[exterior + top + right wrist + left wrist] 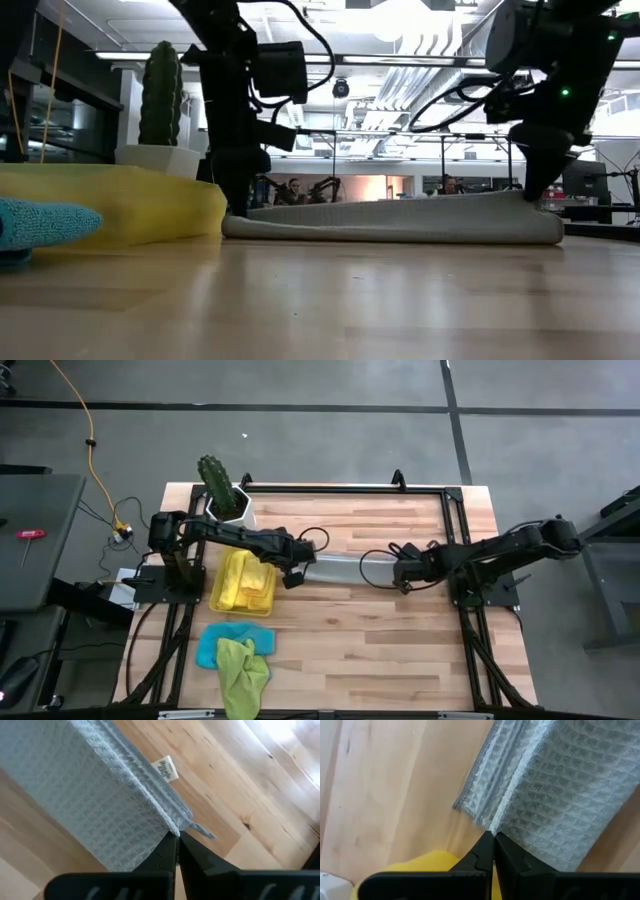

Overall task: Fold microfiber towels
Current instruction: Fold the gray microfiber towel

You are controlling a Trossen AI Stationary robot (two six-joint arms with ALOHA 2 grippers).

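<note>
Your left pincer (296,574) and right pincer (404,578) each pinch one end of the folded grey towel (345,570), flat on the worktop (380,650) at frame centre. Yellow towels (250,580) fill the tray (214,598) left of it.

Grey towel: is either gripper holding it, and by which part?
Both. The left gripper pinches the grey towel at the folded edge of one end; the right gripper pinches the opposite end's edge.
</note>
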